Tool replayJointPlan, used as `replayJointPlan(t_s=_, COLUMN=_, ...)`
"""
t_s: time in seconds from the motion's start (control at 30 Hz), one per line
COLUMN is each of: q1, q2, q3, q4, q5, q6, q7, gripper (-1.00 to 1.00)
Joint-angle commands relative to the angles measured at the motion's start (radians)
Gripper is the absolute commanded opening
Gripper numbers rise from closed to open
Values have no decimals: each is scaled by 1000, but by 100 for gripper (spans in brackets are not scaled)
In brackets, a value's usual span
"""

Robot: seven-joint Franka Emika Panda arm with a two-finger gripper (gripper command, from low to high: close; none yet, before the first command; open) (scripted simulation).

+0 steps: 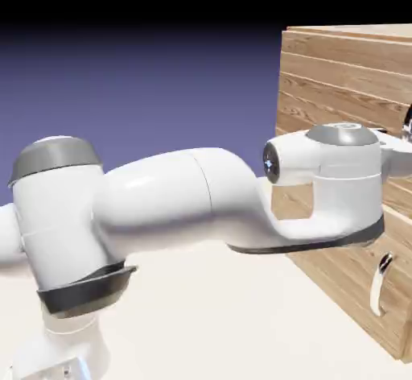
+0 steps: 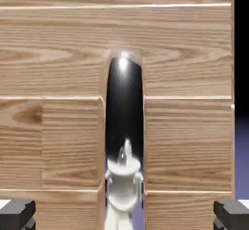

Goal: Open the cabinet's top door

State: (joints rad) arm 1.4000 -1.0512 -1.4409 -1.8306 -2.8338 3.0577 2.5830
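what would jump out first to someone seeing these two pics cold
In the exterior view, the bulky white arm dominates, sweeping from lower left across to the cabinet of light wood planks at the right. In the hand view, the curved chrome handle of the top door fills the middle, upright and mirror-dark, centred between the gripper's two grey fingertips at the bottom corners.

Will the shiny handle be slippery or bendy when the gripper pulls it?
Probably slippery: the handle is glossy, mirror-like metal. Likely stiff, since it looks like one thick, solid curved bar. The top door it sits on looks like thick planks, so perhaps heavy.
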Motion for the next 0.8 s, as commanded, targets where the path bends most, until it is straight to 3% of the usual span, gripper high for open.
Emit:
replayJointPlan(t_s=0.0, q1=0, q2=0, q3=0, q4=0, q5=0, q6=0, q7=0, gripper=-100)
replayJointPlan(t_s=0.77, q1=-811, q2=-39, q3=575, q4=-815, q5=312, q6=-509, q7=14, gripper=-100)
